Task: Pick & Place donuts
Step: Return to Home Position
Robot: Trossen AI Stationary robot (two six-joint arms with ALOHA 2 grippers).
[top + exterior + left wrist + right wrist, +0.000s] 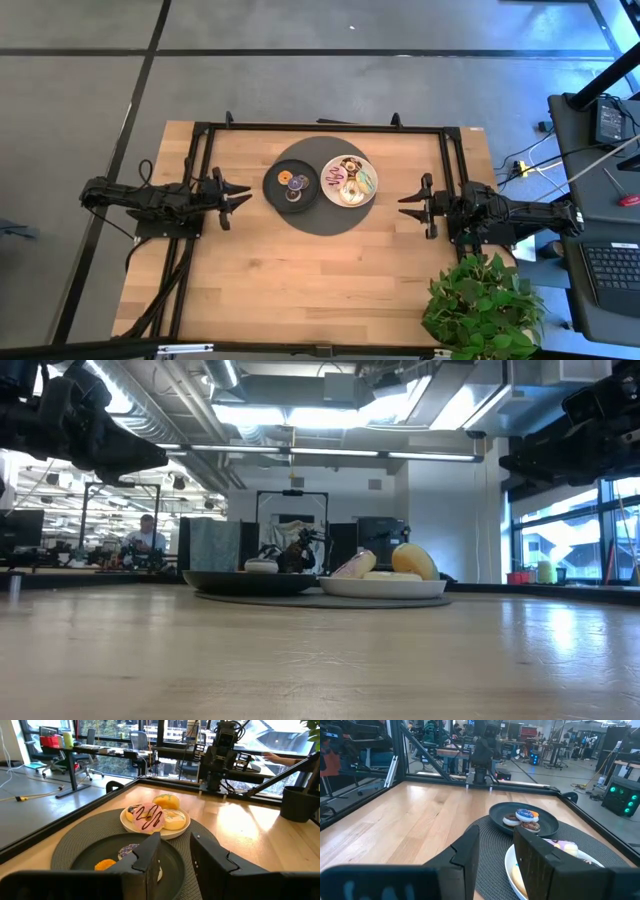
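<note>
Left end effector [245, 193]; donuts [293, 183] on plates [270, 196]

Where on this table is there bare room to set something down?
Bare: the wide stretch of table between the mat and the edge by the plant. Crowded: the mat itself, filled by the black plate and white plate of donuts, with the left gripper and right gripper flanking it, both open.

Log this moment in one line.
left pincer open, empty | right pincer open, empty | minis on black plate | big donuts on white plate
</note>
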